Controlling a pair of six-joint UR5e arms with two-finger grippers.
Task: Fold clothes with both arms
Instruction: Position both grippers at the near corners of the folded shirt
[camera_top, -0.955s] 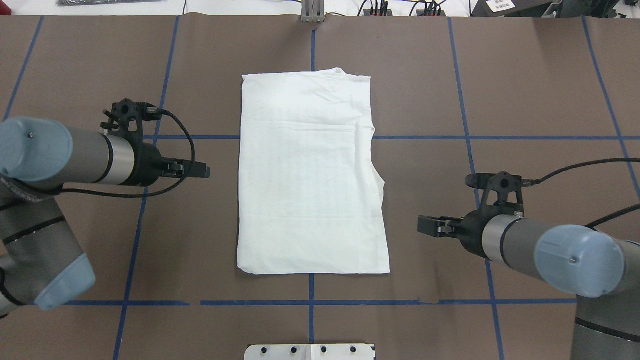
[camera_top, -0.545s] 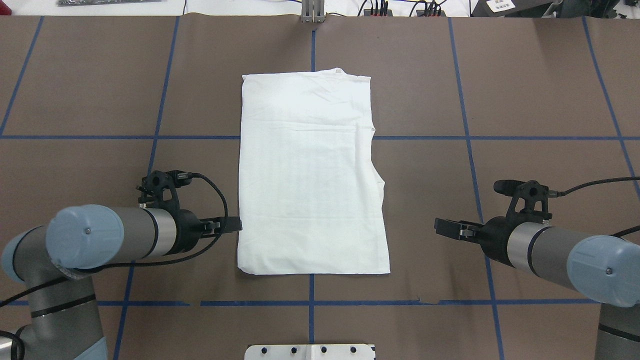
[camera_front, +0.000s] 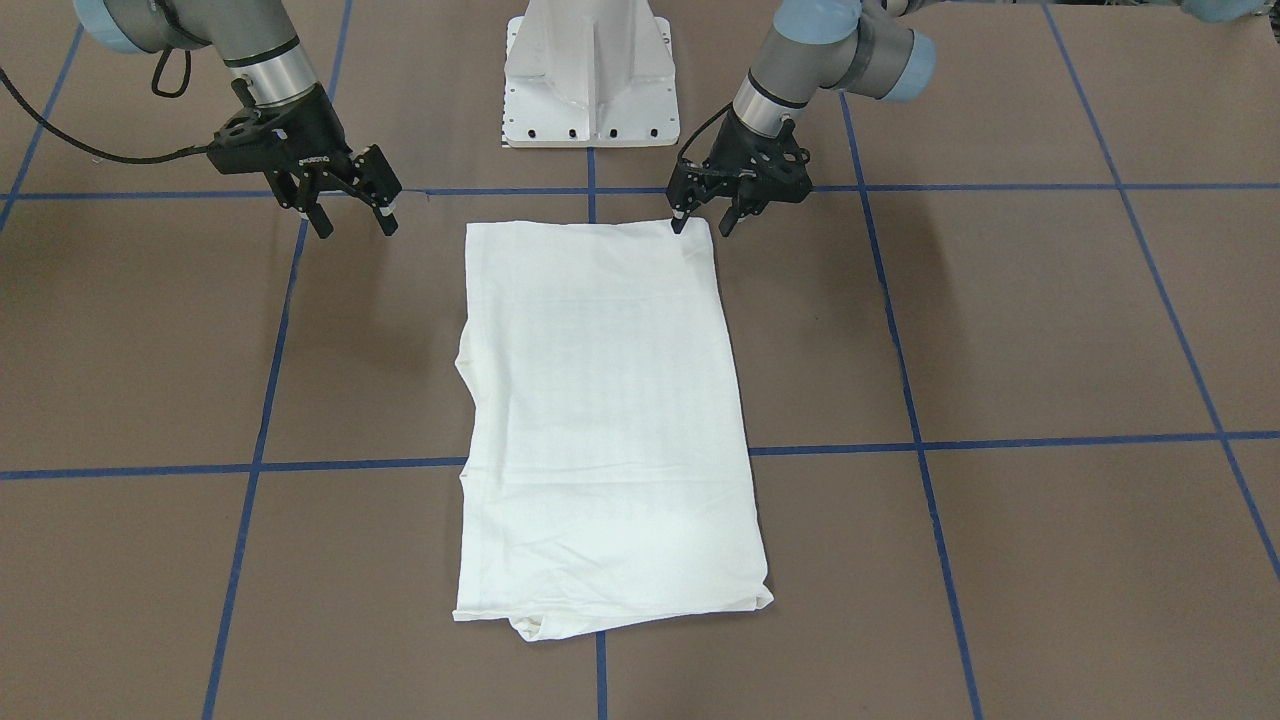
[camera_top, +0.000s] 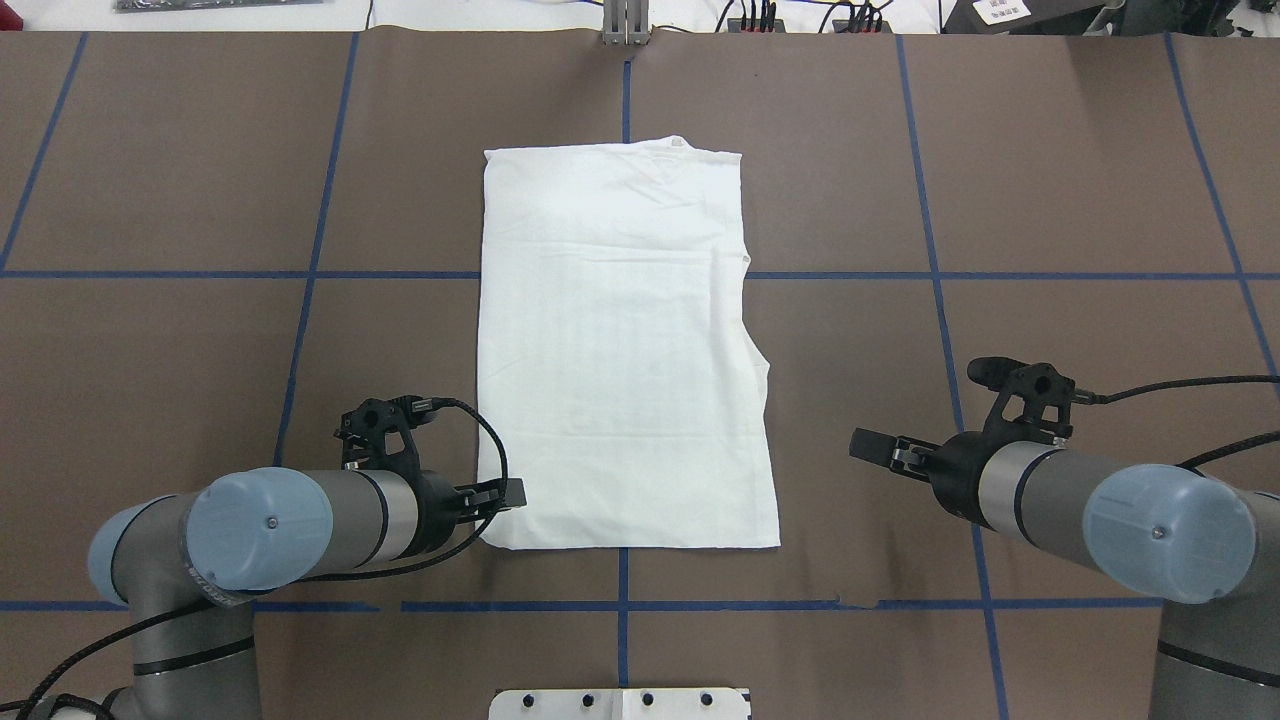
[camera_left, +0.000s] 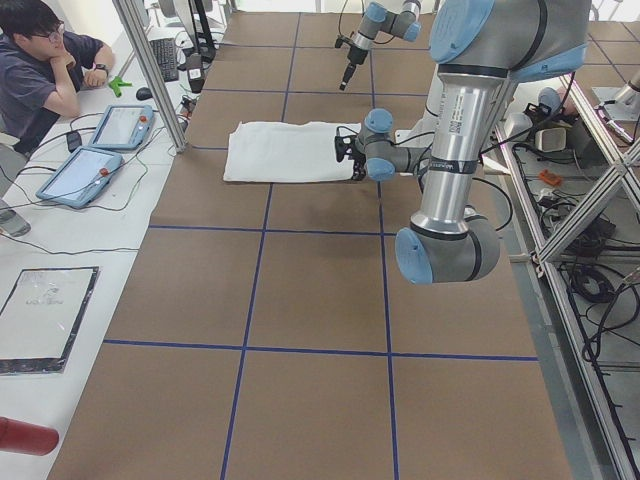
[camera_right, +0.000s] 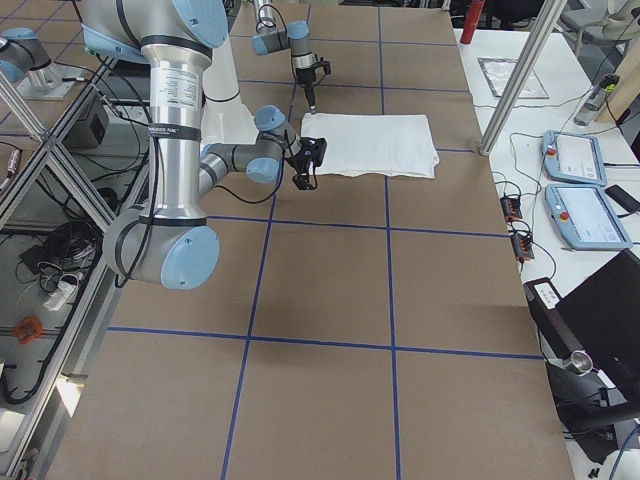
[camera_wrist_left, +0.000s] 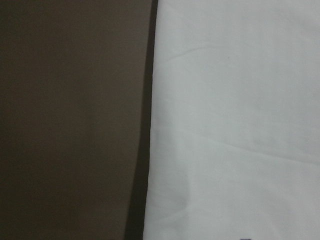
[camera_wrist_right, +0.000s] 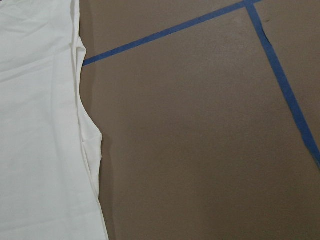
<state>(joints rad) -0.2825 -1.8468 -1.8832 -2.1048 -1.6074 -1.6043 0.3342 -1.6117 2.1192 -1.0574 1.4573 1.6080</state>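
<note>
The shirt (camera_top: 620, 350) lies flat mid-desk (camera_top: 1000, 150), its length running away from the robot. The left arm's fingers (camera_front: 679, 220) straddle its near left corner. The right arm's fingers (camera_top: 868, 444) are off to the right of its near right corner, apart from it

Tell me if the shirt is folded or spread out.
Folded: the T-shirt lies flat as a narrow rectangle, no sleeves sticking out, layered edges along one long side.

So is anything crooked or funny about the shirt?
A little. The shirt is folded into a long strip, but its edge on the robot's right is wobbly: it steps outward twice, while the other edge runs straight. A small bit, maybe the collar, also pokes out at the far end.
</note>
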